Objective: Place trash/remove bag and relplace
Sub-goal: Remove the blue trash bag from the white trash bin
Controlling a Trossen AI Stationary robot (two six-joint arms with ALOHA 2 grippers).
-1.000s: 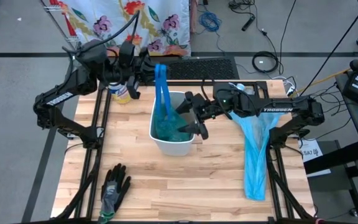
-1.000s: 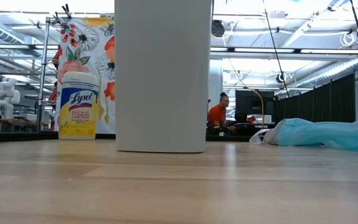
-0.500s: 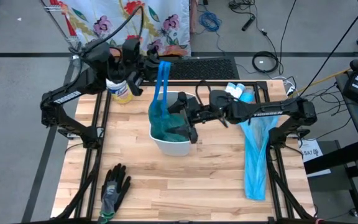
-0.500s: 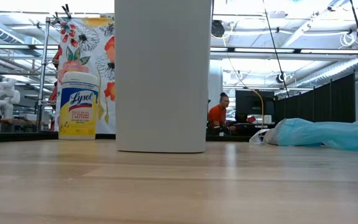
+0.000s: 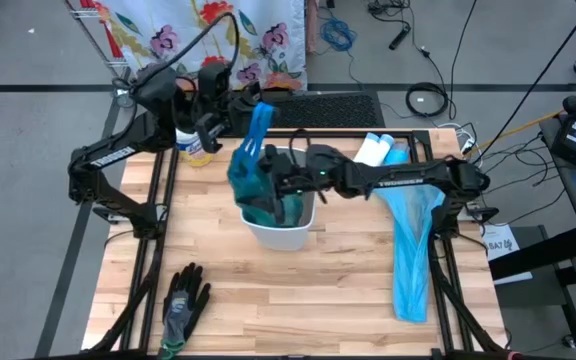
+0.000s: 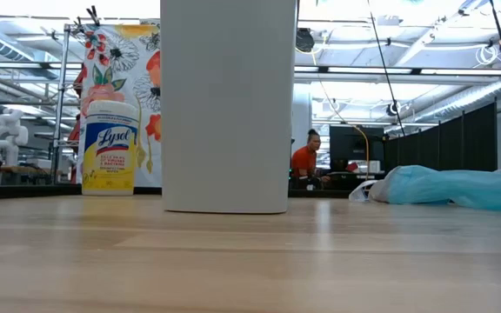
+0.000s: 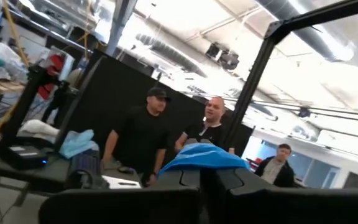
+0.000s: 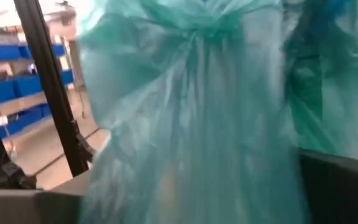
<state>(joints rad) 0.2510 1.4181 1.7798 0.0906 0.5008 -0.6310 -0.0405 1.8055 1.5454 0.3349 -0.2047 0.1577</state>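
Note:
A blue-green bag rises out of the white bin at the table's middle, gathered to a narrow neck at its top. My left gripper is shut on that neck, above the bin's far left rim. My right gripper reaches level from the table's right, over the bin. It is open, and in the right wrist view the bag's body fills the gap between its fingers. The trash is hidden. My left gripper pinches the bag's gathered top between its two shut fingers, which tip a little above level. A blue tuft sticks out past the fingertips. The bag hangs below, its lower part inside the bin. Whether my right gripper touches the bag, I cannot tell.
A second blue bag lies stretched out along the table's right side. A black-and-grey glove lies near the front left. A yellow Lysol tub stands at the far left, white bottles at the far right. People stand beyond the table.
My right gripper has gone toward the table's left and a little down, from over the bin's right part to over its left part, and stays open around the bag. My left gripper has rolled and tipped upward. The bag's neck now leans over, and its body has bulged up out of the bin.

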